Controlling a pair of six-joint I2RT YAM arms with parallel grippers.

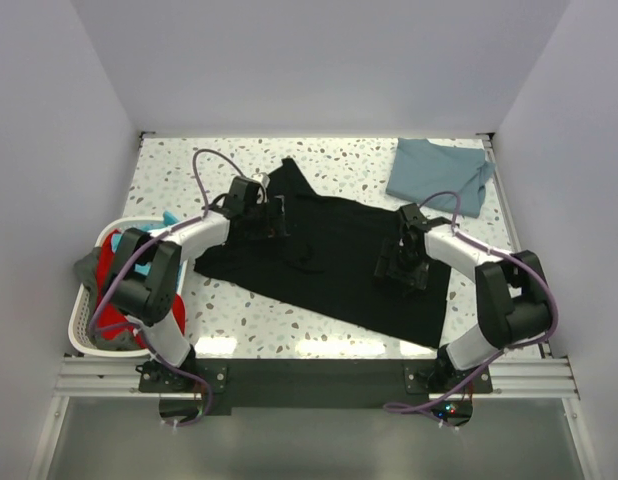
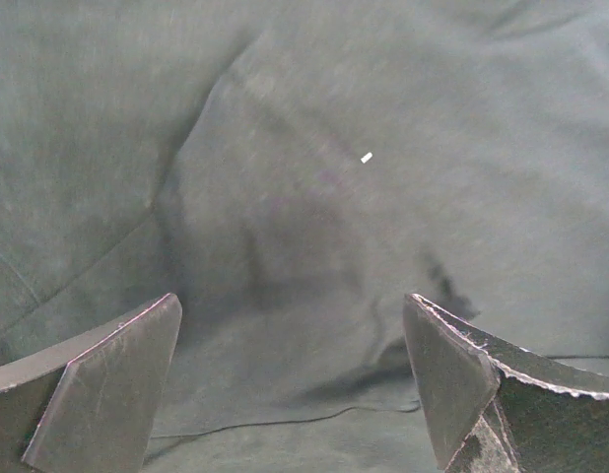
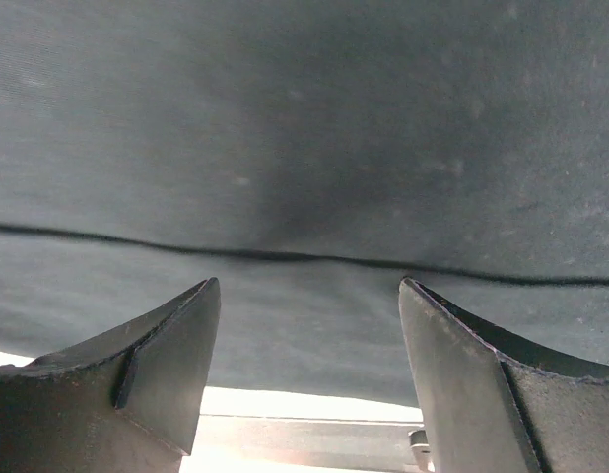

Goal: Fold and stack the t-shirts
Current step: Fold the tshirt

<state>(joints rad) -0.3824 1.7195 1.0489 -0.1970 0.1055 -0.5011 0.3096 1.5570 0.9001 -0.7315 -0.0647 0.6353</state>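
Left gripper (image 2: 290, 307) and right gripper (image 3: 309, 291) both stand with jaws apart over the black t-shirt (image 1: 329, 270)

The left arm (image 1: 194, 238) and right arm (image 1: 457, 246) reached forward, elbows bent outward. The left gripper (image 1: 266, 216) pointed down, its 2 fingers (image 2: 107, 384) spread wide, gripping nothing. The right gripper (image 1: 401, 266) sat low, its 2 fingers (image 3: 462, 374) parted, nothing between them.

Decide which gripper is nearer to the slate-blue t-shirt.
Right. The right gripper is over the black t-shirt's right side, just in front of the slate-blue t-shirt; the left gripper is over its left part, clearly farther away.
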